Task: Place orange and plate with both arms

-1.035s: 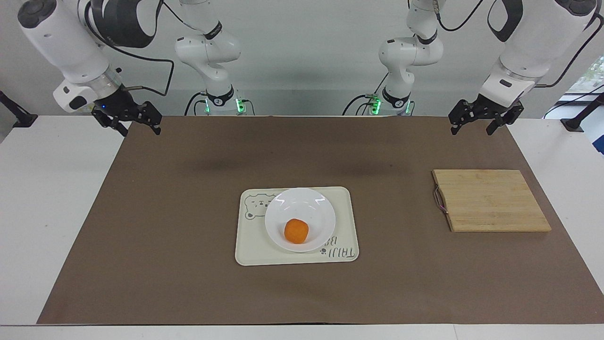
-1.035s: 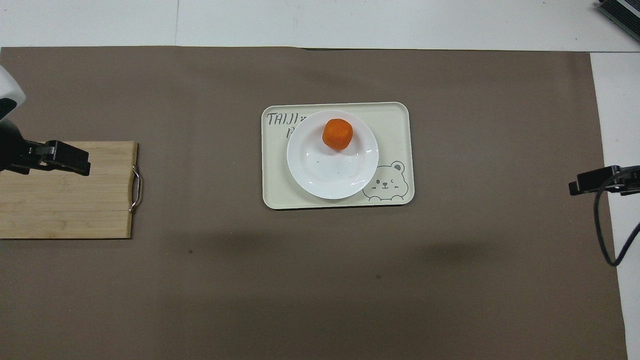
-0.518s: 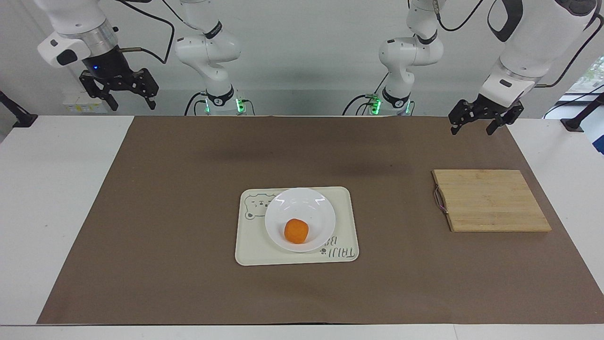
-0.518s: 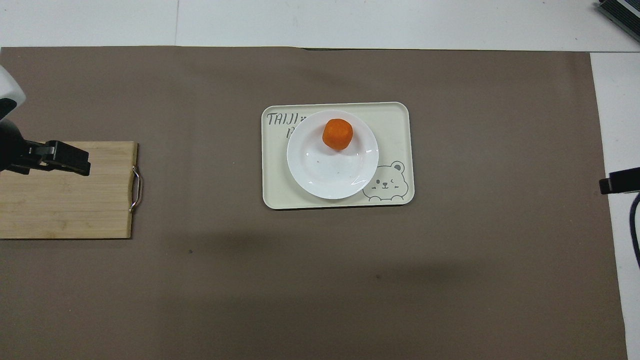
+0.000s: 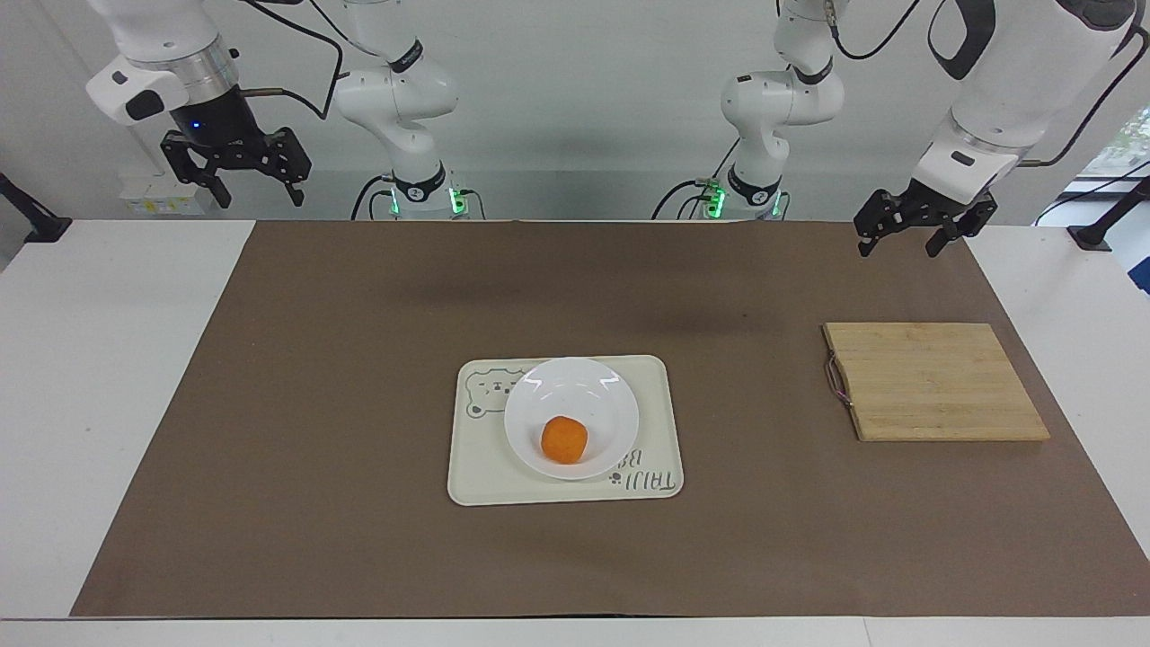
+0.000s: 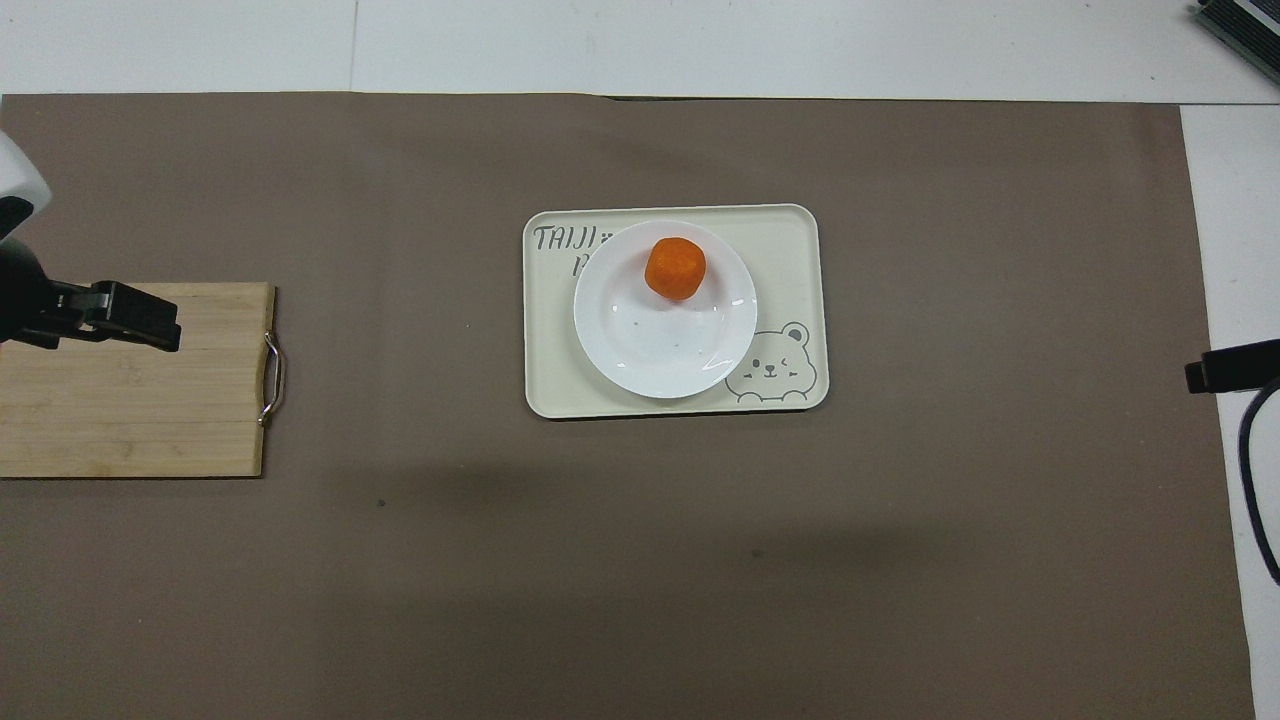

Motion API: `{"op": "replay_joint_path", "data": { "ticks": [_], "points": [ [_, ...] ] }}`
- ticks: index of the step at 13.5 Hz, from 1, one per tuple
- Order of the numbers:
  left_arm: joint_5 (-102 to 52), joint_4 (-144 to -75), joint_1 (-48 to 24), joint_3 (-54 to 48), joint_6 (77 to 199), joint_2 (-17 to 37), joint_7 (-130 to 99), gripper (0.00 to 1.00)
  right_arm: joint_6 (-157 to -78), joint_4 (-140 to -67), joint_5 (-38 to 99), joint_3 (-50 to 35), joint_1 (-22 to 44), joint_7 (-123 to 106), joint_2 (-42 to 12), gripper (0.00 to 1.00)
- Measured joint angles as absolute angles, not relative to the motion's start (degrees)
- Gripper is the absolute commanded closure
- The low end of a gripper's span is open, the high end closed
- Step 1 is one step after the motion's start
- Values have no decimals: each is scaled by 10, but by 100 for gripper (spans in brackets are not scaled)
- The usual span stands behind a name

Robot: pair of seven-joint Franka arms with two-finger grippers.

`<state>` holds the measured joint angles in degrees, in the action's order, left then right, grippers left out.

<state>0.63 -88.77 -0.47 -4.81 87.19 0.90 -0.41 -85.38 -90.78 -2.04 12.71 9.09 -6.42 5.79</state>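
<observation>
Centrally, the glossy white round plate (image 5: 571, 418) sits on a cream bear-print tray (image 5: 654, 395), covering part of its lettering. The smooth orange (image 5: 564, 439) lies in the plate, off centre on the side farther from the robots; round, no long axis. Left gripper (image 5: 911, 235) spread, empty, over the mat's (image 5: 314, 404) edge; right gripper (image 5: 243, 178) likewise, raised. Bamboo board (image 5: 934, 381), cut off in the overhead view.

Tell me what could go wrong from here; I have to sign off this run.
The orange lies loose on the white plate, off-centre toward its rim, so it may roll off if the plate is tipped. The plate sits flat inside the bear tray rim but may slide. Both open grippers, left and right, hang far off.
</observation>
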Motion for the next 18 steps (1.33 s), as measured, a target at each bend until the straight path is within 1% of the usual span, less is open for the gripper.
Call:
{"op": "replay_joint_path", "data": {
  "ticks": [16,18],
  "points": [
    [6,-888,-5,-48,872,9,-4,0,-854,-907,-20,123,102,-63,53,0],
    [6,-888,-5,-48,872,9,-4,0,-854,-907,-20,110,82,-63,53,0]
  ]
}}
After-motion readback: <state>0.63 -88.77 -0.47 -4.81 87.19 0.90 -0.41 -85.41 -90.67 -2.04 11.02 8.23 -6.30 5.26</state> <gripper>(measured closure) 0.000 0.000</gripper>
